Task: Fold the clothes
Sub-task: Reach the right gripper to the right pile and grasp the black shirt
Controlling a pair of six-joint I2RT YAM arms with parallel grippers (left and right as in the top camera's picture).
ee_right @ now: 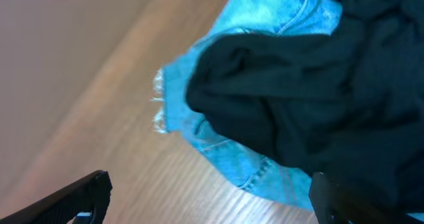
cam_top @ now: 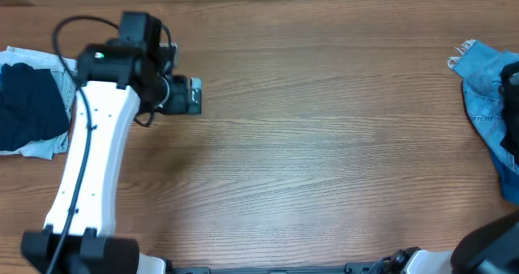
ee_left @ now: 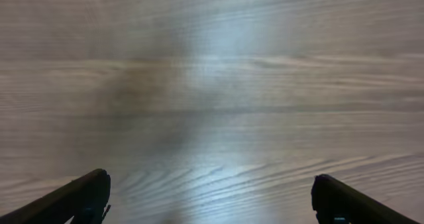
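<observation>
Black garment (ee_right: 311,91) lay crumpled on bright blue frayed denim (ee_right: 278,12) at the right edge of the table (cam_top: 324,160); right gripper (ee_right: 209,184) faced it, fingers spread wide, grasping nothing; left gripper (ee_left: 211,184) likewise spread and empty above the tabletop, well apart, near a dark folded cloth (cam_top: 32,104) at the left edge.

The clothes (ee_right: 318,98) lie atop a denim garment (ee_right: 265,18) far right — pile (cam_top: 32,104) far left.
</observation>
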